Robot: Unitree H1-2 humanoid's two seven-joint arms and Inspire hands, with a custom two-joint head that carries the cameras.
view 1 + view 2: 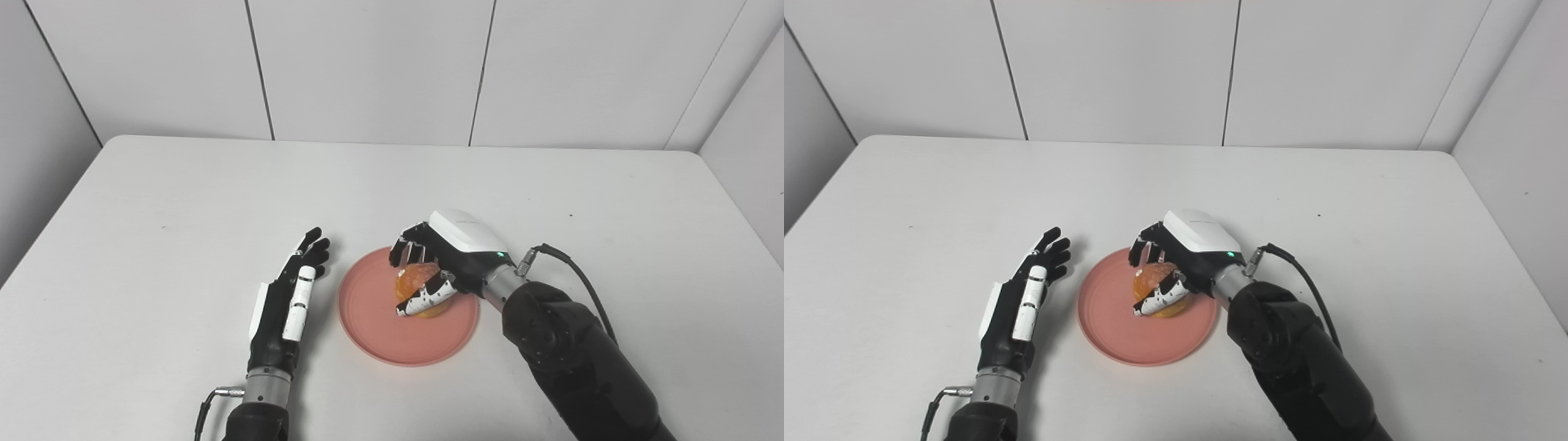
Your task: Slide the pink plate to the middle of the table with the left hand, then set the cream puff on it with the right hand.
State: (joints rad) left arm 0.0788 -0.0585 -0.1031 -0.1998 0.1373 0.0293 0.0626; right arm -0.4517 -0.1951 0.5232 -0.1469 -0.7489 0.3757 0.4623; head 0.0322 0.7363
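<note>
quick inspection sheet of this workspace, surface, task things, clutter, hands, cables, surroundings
surface: white table, a few tiny dark specks
job's things: pink plate near the table's middle; cream puff over the plate
clutter: nothing seen
hands: left hand open, beside the plate's left rim, holding nothing; right hand shut on the cream puff
cables: black cable at the right wrist; another at the left wrist
surroundings: white panelled walls

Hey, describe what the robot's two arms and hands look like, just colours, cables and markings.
Both hands are black with white shells: the left hand has a white thumb cover, the right hand a white back plate, a small green light and a black-speckled white thumb. Silver wrist cuffs with black cables join bulky black forearms.
</note>
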